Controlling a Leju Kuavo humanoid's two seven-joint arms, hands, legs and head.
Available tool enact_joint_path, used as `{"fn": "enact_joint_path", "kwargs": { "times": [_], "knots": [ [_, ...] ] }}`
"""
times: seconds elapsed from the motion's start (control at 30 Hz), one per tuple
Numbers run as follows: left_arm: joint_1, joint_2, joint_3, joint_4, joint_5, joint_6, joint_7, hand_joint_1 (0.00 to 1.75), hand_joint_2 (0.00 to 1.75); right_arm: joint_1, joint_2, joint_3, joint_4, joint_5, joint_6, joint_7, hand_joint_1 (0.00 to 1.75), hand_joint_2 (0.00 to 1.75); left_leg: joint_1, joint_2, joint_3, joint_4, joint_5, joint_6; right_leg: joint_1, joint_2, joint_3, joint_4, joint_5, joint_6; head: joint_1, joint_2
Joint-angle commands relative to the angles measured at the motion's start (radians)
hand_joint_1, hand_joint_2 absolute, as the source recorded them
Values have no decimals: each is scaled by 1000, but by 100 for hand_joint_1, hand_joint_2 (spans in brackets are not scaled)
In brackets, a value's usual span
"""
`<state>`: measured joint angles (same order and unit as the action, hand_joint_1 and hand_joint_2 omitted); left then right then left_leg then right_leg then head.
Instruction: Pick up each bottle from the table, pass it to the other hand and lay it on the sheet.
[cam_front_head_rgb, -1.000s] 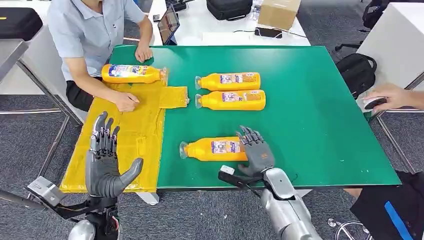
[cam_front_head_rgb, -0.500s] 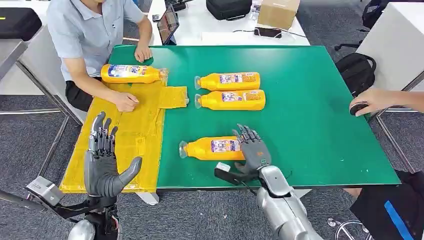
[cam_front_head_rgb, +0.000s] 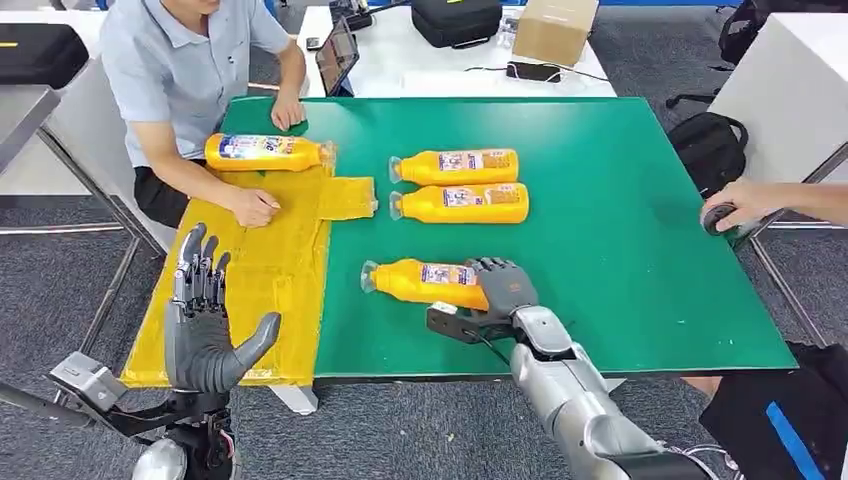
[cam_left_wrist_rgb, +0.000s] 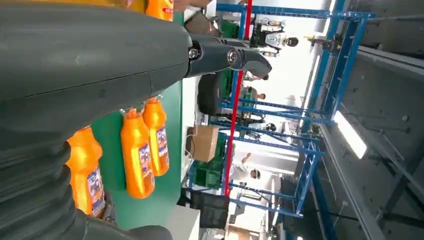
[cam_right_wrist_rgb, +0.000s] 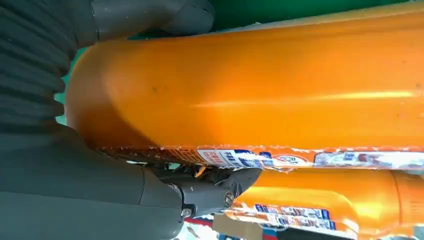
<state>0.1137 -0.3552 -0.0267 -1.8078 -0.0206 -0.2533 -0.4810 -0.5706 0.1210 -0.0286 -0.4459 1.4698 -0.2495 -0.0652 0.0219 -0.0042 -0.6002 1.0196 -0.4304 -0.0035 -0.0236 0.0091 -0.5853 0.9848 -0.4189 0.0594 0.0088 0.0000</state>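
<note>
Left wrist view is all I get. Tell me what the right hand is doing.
Observer: The right hand grips the base of the nearest bottle, thumb on one side, fingers on the other.
Operator: Now describe the sheet.
Observer: The sheet carries a far bottle at its far end, and a person's hand rests on it.
Operator: Give me the left hand.
Observer: The left hand hovers open over the sheet's near end.
</note>
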Motion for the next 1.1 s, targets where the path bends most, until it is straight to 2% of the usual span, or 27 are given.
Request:
{"fn": "enact_joint_path", "kwargs": {
  "times": [0.03,0.07,0.1,0.2,0.3,0.33,0.37,0.4,0.43,0.47,0.53,0.57,0.6,0.67,0.77,0.9,0.93,1.1],
  "knots": [
    [-40,6,23,57,-1,-5,1,0,175,35,-48,-47,140,8,43,-16,175,175,0,-6,3,-2,1,1,1,-7,5,-3,-1,-2,0,0],
    [-43,6,24,61,0,-6,0,0,175,37,-32,-103,129,-65,42,-96,175,175,0,-8,2,-3,2,2,1,-8,5,-4,-1,-2,-1,0],
    [-54,6,27,71,0,-10,1,0,175,32,-4,-236,122,-240,103,-241,175,175,1,-9,1,-3,3,2,2,-9,5,-5,0,-3,0,0],
    [-73,6,28,97,-12,15,-4,0,175,41,58,-283,41,-389,102,-461,175,175,1,-8,2,-3,2,2,1,-6,6,-4,0,-2,-1,0],
    [-74,6,24,107,-22,25,-5,0,175,41,89,-269,-4,-421,126,-454,175,175,1,-2,2,-5,2,2,2,-1,4,-6,2,-5,2,0],
    [-72,6,24,108,-28,28,-4,0,175,51,97,-267,-36,-464,145,-474,175,175,1,1,1,-5,2,1,2,2,6,-6,3,-5,-1,0],
    [-71,6,20,113,-105,64,12,0,175,62,106,-256,-69,-517,166,-503,164,175,0,3,1,-2,0,1,1,4,13,-2,3,-4,0,0],
    [-71,6,9,131,-196,93,13,0,175,74,121,-251,-114,-577,188,-537,159,175,1,4,1,-2,0,1,1,5,11,-2,4,-4,-1,0],
    [-68,6,1,169,-200,84,48,0,175,93,144,-245,-181,-636,198,-588,164,175,0,5,1,-2,0,1,1,6,10,-2,3,-5,-1,0],
    [-60,6,-14,235,-193,78,75,0,175,132,173,-229,-302,-707,212,-615,161,175,0,5,1,-3,1,1,1,4,10,-2,3,-5,-2,0],
    [-57,6,-27,296,-182,93,38,0,175,176,190,-192,-427,-765,243,-568,155,175,1,3,0,-2,1,1,1,3,10,-2,3,-4,-1,0],
    [-54,6,-39,367,-132,118,120,0,175,203,209,-187,-501,-837,267,-568,175,175,1,0,-2,-2,2,1,2,1,10,-2,2,-4,0,0],
    [-52,6,-65,440,-133,172,166,0,175,232,224,-188,-566,-879,269,-570,175,175,1,1,-3,-3,1,1,2,2,9,-2,2,-5,-1,0],
    [-47,6,-152,547,-143,255,71,0,175,332,228,-138,-747,-970,236,-543,175,175,0,-1,-6,-3,1,1,1,2,6,-2,2,-3,-1,0],
    [-36,6,-243,561,-24,186,34,0,175,407,228,-128,-873,-1035,216,-517,175,175,0,-6,-9,-2,1,2,1,-4,5,-1,0,-3,-1,0],
    [-61,15,-307,529,-109,97,-1,0,175,429,221,-100,-866,-974,244,-520,175,175,0,-4,-14,0,-1,2,1,-2,1,-1,0,-4,-1,0],
    [-63,13,-307,524,-112,96,1,0,175,429,222,-95,-856,-969,240,-524,175,175,0,-2,-18,0,1,1,0,1,-4,-1,2,-2,-2,0],
    [-62,16,-302,518,-115,93,6,0,175,423,225,-94,-838,-963,229,-533,175,175,0,-1,-19,0,0,1,0,2,-6,-1,2,-2,-2,0]
  ]
}}
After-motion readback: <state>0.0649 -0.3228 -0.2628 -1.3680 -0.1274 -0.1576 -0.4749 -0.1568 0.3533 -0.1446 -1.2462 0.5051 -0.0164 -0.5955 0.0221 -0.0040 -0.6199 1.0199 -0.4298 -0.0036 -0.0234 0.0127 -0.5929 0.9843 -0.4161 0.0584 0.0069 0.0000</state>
